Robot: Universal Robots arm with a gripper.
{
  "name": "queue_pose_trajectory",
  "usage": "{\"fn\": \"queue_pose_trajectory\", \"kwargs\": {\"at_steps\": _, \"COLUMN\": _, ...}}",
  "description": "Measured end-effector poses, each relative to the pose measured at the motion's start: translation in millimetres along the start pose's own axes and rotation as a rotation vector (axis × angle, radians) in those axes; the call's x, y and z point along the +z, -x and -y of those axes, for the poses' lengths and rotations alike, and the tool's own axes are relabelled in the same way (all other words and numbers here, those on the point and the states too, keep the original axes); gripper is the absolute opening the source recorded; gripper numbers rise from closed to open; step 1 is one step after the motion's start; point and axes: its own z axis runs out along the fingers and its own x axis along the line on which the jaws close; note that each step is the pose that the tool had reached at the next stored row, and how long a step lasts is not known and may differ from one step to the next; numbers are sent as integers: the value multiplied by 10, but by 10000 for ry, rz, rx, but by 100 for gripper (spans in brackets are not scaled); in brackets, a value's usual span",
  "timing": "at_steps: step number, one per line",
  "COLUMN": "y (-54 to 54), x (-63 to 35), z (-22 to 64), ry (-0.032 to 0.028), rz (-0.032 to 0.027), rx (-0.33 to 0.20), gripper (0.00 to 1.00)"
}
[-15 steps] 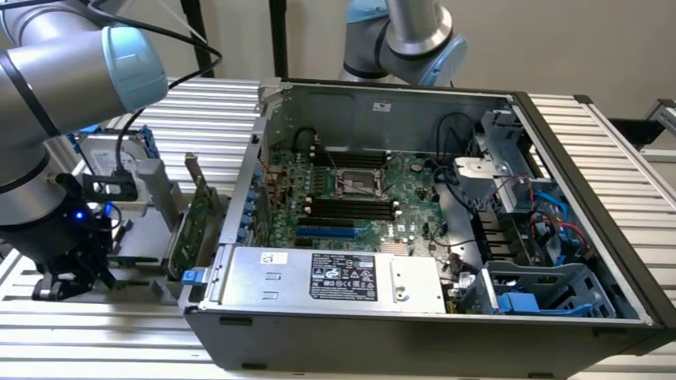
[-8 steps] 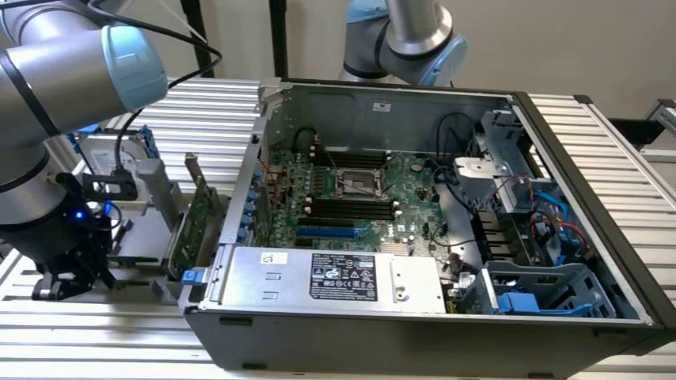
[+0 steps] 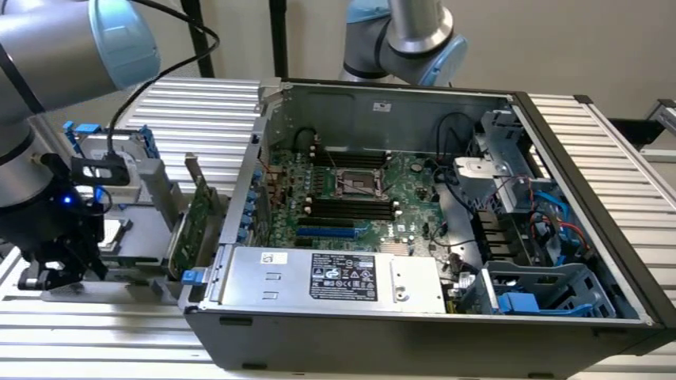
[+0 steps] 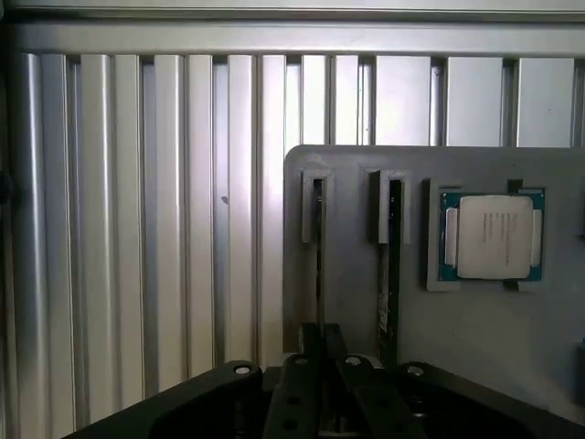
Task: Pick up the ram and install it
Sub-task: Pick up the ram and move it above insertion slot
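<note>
Seemingly the pick-up step: at the exterior view's left the gripper [image 3: 47, 269] hangs over the grey holder [image 4: 352, 274], pincer closed. The ram [image 4: 386, 293] stands edge-up in a holder slot. Grasping calls for square alignment; the motherboard [image 3: 410, 180] lies toward the exterior view's right.

The bench [image 4: 137, 229] is ribbed silver and the holder [image 4: 475, 338] plain grey. Its processor [image 4: 492, 236] is silver edged in blue-green, the ram [image 4: 388, 283] dark green and the claw [image 4: 320, 343] black. The dark-grey case [image 3: 423, 340] shows a green motherboard [image 3: 407, 178] with black slots [image 3: 343, 210], and a silver power supply [image 3: 275, 281] with a black label [image 3: 343, 277].
</note>
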Motion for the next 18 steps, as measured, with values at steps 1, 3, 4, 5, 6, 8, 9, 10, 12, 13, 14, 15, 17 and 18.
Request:
{"fn": "queue_pose_trajectory", "kwargs": {"at_steps": 1, "y": 1, "x": -49, "z": -1, "ry": -1, "rz": 1, "rx": 0, "gripper": 0}}
{"fn": "queue_pose_trajectory", "kwargs": {"at_steps": 3, "y": 1, "x": -139, "z": -2, "ry": 0, "rz": 0, "rx": 0, "gripper": 0}}
{"fn": "queue_pose_trajectory", "kwargs": {"at_steps": 4, "y": 1, "x": -183, "z": -2, "ry": -1, "rz": 1, "rx": 0, "gripper": 0}}
{"fn": "queue_pose_trajectory", "kwargs": {"at_steps": 5, "y": 1, "x": -228, "z": -3, "ry": -1, "rz": 1, "rx": 0, "gripper": 0}}
{"fn": "queue_pose_trajectory", "kwargs": {"at_steps": 6, "y": 2, "x": -273, "z": -3, "ry": -1, "rz": 0, "rx": 0, "gripper": 0}}
{"fn": "queue_pose_trajectory", "kwargs": {"at_steps": 8, "y": 3, "x": -366, "z": -4, "ry": -1, "rz": 1, "rx": 0, "gripper": 0}}
{"fn": "queue_pose_trajectory", "kwargs": {"at_steps": 9, "y": 3, "x": -411, "z": -4, "ry": -1, "rz": 1, "rx": 0, "gripper": 0}}
{"fn": "queue_pose_trajectory", "kwargs": {"at_steps": 10, "y": 4, "x": -456, "z": -4, "ry": -1, "rz": 1, "rx": 0, "gripper": 0}}
{"fn": "queue_pose_trajectory", "kwargs": {"at_steps": 12, "y": 6, "x": -547, "z": -4, "ry": -1, "rz": 0, "rx": 1, "gripper": 0}}
{"fn": "queue_pose_trajectory", "kwargs": {"at_steps": 13, "y": 8, "x": -592, "z": -2, "ry": -1, "rz": 1, "rx": 1, "gripper": 0}}
{"fn": "queue_pose_trajectory", "kwargs": {"at_steps": 14, "y": 9, "x": -637, "z": 1, "ry": -1, "rz": 1, "rx": 1, "gripper": 0}}
{"fn": "queue_pose_trajectory", "kwargs": {"at_steps": 15, "y": 10, "x": -682, "z": 7, "ry": -1, "rz": 0, "rx": -1, "gripper": 0}}
{"fn": "queue_pose_trajectory", "kwargs": {"at_steps": 17, "y": 14, "x": -777, "z": 25, "ry": -1, "rz": 1, "rx": -1, "gripper": 0}}
{"fn": "queue_pose_trajectory", "kwargs": {"at_steps": 18, "y": 16, "x": -822, "z": 37, "ry": 0, "rz": 0, "rx": -2, "gripper": 0}}
